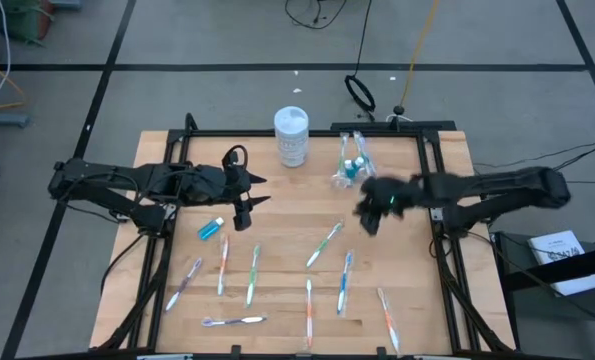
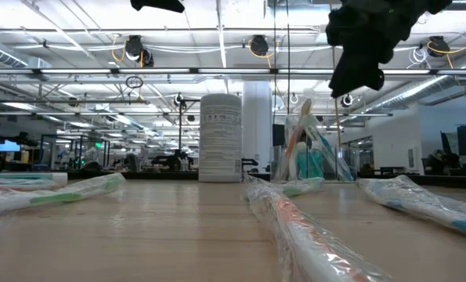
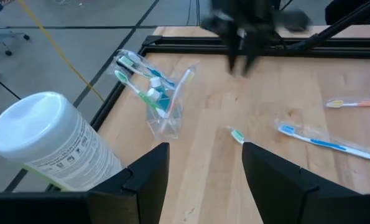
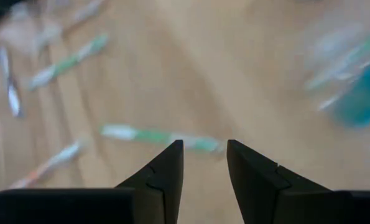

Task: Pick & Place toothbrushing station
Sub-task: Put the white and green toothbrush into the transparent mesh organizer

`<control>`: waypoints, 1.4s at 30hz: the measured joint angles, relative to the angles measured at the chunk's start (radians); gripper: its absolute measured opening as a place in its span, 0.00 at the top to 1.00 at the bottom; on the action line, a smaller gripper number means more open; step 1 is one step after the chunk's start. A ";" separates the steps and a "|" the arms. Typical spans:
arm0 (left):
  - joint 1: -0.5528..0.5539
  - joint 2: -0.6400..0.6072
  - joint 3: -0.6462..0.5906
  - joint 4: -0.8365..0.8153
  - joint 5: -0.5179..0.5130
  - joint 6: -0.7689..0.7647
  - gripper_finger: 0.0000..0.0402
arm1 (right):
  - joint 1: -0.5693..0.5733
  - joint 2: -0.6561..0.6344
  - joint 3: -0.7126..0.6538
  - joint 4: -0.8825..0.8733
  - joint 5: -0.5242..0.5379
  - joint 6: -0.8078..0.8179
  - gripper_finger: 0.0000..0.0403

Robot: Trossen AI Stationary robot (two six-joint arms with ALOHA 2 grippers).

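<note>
The right gripper (image 1: 369, 222), jaws spread and empty, hangs just beside the cup (image 1: 351, 170) (already holding brushes), likely to fetch the green toothbrush (image 1: 324, 245) nearby.

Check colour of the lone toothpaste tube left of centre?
Blue toothpaste tube; clearest in high view.

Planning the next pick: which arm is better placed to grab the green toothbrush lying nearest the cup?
Right. Its end effector hangs open just beside that green toothbrush; the left end effector is farther off.
</note>
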 joint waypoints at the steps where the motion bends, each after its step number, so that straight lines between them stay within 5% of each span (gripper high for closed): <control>1: 0.000 0.000 0.000 0.000 0.000 -0.001 0.48 | 0.049 0.031 0.000 0.004 0.005 0.044 0.71; 10: 0.000 0.000 0.000 0.000 0.000 -0.002 0.48 | 0.296 0.288 0.000 0.011 0.022 0.414 0.71; 21: 0.000 0.000 0.000 -0.003 0.002 -0.059 0.48 | 0.344 0.442 0.000 0.041 0.027 0.672 0.71; 33: 0.000 0.000 0.000 -0.100 0.013 -0.088 0.48 | 0.338 0.449 0.000 0.057 0.027 0.545 0.71; 42: -0.017 0.001 -0.083 -0.378 0.098 -0.434 0.48 | 0.325 0.448 0.000 0.057 -0.010 0.504 0.71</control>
